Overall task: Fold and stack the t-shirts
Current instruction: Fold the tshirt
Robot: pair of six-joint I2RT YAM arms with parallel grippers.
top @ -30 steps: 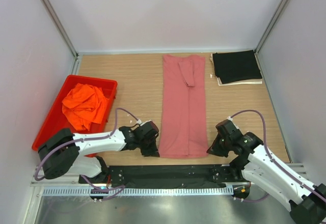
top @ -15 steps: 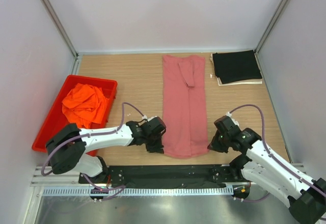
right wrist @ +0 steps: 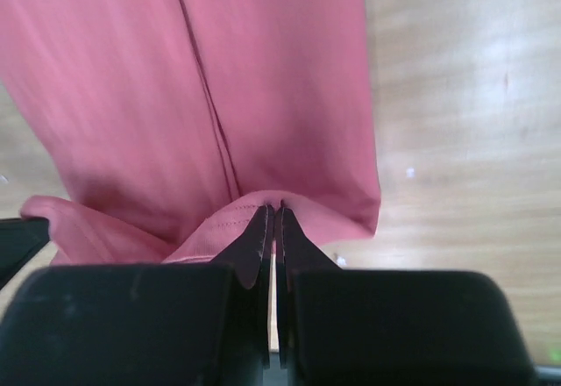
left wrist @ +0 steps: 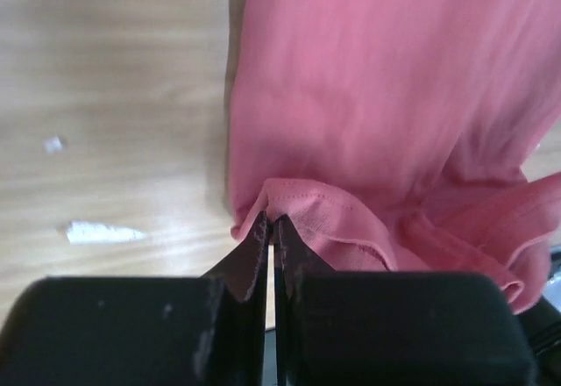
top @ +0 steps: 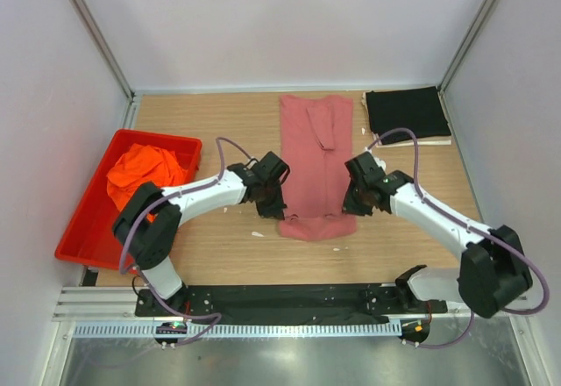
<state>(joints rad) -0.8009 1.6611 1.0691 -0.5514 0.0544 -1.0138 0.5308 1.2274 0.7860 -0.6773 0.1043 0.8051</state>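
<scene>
The dusty rose-red t-shirt (top: 316, 153) lies as a long strip on the table's middle, its near end lifted and doubled back. My left gripper (top: 273, 203) is shut on the hem's left corner (left wrist: 289, 210). My right gripper (top: 353, 202) is shut on the hem's right corner (right wrist: 263, 212). The hem sags between them (top: 314, 226). The bright orange t-shirt (top: 145, 180) lies crumpled in the red tray (top: 88, 219) at the left. The black t-shirt (top: 407, 114) lies folded at the back right.
White walls stand behind and on both sides. Small white scraps lie on the wood near the left gripper (left wrist: 98, 232). A white sheet (top: 412, 141) shows under the black shirt's near edge. The black base rail (top: 280, 300) runs along the near edge.
Both grippers have carried the rose-red shirt's near hem away from the front edge toward the middle, folding the strip back over itself. The shirt's visible length has shortened.
</scene>
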